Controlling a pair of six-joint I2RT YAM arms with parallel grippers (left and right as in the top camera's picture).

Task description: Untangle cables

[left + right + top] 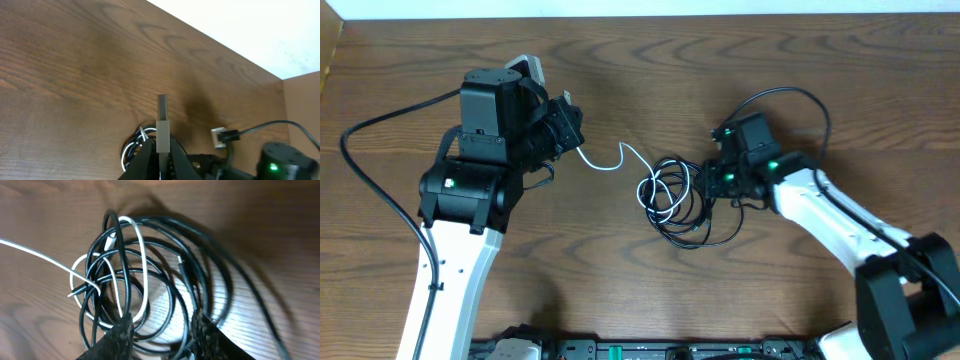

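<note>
Cables [675, 200] sit in one tangle a bit right of table [650, 60] centre: loose overlapping loops lying flat on the wood. Mostly black cables [192, 287], plus one white cable [620, 158] threaded through them. The white one leaves the heap on its left side and runs in a wavy line to my left gripper [568, 128], clear of the black loops on that stretch.

Left gripper: fingers pinched tight on the white cable's grey plug [162, 120]. The plug stands straight out from between the tips.

Right gripper [712, 180] is at the heap's right edge. Its fingers [120, 340] are partly open and black strands pass through the gap. I can't see the pads pressing on any of them.

View differences:
- Overhead is the only view with the whole white run between left gripper and tangle, and both arms.
- Left wrist gives the closest look at the plug in the pinch. It catches just a sliver of the heap behind the fingers, and a green light [272, 167] on the right arm [820, 215].
- Right wrist gives the loop detail: white loops over and under black ones, and a thin plug tip [72, 294] pokes out on the left. The left gripper is out of that view.
</note>
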